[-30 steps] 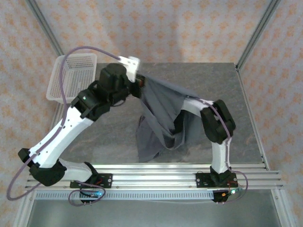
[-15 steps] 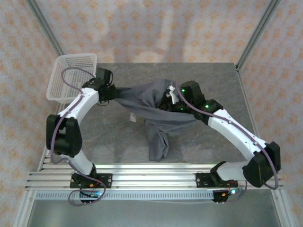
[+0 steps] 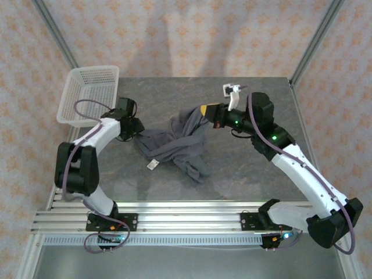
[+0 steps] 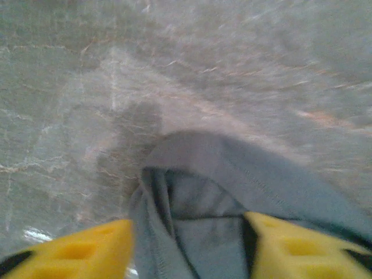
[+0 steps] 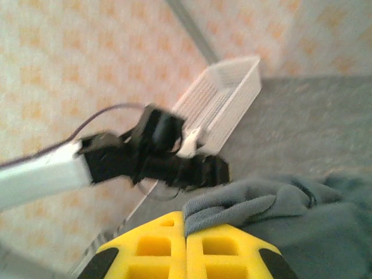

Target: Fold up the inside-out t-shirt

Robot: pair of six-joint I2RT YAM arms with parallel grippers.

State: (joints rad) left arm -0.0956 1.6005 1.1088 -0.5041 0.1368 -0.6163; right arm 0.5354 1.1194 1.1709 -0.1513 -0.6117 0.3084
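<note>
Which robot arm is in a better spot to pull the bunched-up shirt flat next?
Probably the right: the right gripper is shut on the t-shirt at its edge, while the left gripper stands open around a fold.

Probably a robotics lab booth: aluminium frame posts (image 3: 56,35) upper left and right, patterned backdrop (image 3: 186,35), stone-look tabletop (image 3: 145,186), mounting rails (image 3: 186,212).

The left arm (image 3: 87,145) folds sharply at the elbow and reaches toward the worktop's far-left corner, the left gripper (image 3: 138,129) held low with its jaws apart. The right arm (image 3: 302,168) stretches toward the far centre, the right gripper (image 3: 204,110) with jaws pressed together on the inside-out t-shirt (image 3: 174,142).
</note>
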